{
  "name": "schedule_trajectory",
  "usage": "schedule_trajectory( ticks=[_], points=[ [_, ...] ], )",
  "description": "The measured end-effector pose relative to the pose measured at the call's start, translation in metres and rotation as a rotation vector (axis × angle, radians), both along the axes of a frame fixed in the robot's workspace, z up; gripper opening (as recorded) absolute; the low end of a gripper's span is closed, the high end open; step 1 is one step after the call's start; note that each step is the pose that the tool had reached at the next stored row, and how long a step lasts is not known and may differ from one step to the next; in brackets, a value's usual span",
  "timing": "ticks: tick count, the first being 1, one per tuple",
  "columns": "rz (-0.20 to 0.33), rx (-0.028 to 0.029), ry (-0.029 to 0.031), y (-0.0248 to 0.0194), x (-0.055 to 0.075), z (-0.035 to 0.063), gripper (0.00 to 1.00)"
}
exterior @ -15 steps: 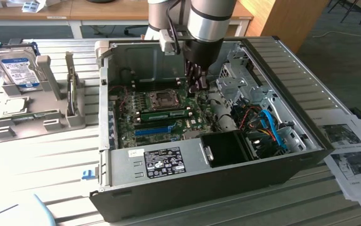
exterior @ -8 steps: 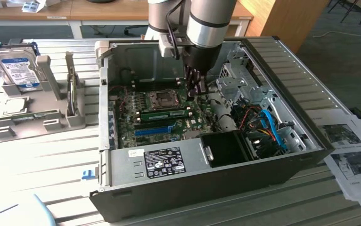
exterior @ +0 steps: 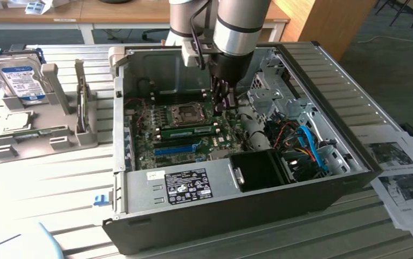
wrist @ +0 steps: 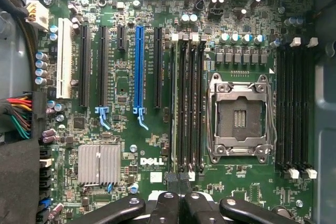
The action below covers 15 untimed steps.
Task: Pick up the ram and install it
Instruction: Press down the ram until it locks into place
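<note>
The ram [exterior: 188,130], a green stick with a pale label, stands on edge in a slot of the motherboard [exterior: 192,141], beside the CPU socket [exterior: 187,113]. My gripper [exterior: 226,105] hangs inside the open computer case, just above the board near the ram's end at the exterior view's right. In the wrist view the gripper [wrist: 179,181] is shut, with nothing showing between its black fingers [wrist: 167,203]. It sits over one end of the black memory slots [wrist: 187,103]. I cannot tell whether the fingertips touch the ram.
A bright-blue slot [wrist: 139,66] and a CPU socket [wrist: 239,114] flank the memory slots. The case wall [exterior: 228,189] rings the board. A grey fixture [exterior: 30,143] at the exterior view's left holds a hard drive [exterior: 19,81]. Printed sheets [exterior: 404,183] lie at the right.
</note>
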State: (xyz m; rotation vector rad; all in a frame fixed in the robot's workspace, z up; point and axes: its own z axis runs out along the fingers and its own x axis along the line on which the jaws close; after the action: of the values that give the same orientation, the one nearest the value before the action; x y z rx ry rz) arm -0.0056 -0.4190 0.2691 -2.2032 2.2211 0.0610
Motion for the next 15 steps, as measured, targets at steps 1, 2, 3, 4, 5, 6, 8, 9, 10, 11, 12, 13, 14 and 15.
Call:
schedule_trajectory(
  ticks=[1, 2, 3, 4, 5, 6, 8, 9, 10, 11, 12, 13, 14, 15],
  points=[
    [0.0, 0.0, 0.0, 0.0, 0.0, 0.0, 0.1],
    [0.0, 0.0, 0.0, 0.0, 0.0, 0.0, 0.1],
    [0.0, 0.0, -0.0001, 0.0, 0.0, 0.0, 0.1],
    [0.0, 0.0, 0.0, 0.0, 0.0, 0.0, 0.1],
    [0.0, 0.0, 0.0, 0.0, 0.0, -0.0001, 0.1],
    [0.0, 0.0005, -0.0002, 0.0, 0.0, -0.0007, 0.1],
    [0.0, 0.0, 0.0, 0.0, 0.0, -0.0032, 0.1],
    [0.0, 0.0001, -0.0001, 0.0, 0.0, -0.0049, 0.1],
    [0.0, 0.0002, -0.0001, 0.0, 0.0, -0.0066, 0.1],
    [0.0, 0.0001, -0.0001, 0.0, 0.0, -0.0082, 0.1],
    [0.0, 0.0001, -0.0001, 0.0, 0.0, -0.0097, 0.1],
    [0.0, 0.0, 0.0, 0.0, 0.0, -0.0111, 0.1],
    [0.0, 0.0001, 0.0, 0.0, 0.0, -0.0124, 0.1],
    [0.0, -0.0001, 0.0, 0.0, 0.0, -0.0135, 0.1]
  ],
)
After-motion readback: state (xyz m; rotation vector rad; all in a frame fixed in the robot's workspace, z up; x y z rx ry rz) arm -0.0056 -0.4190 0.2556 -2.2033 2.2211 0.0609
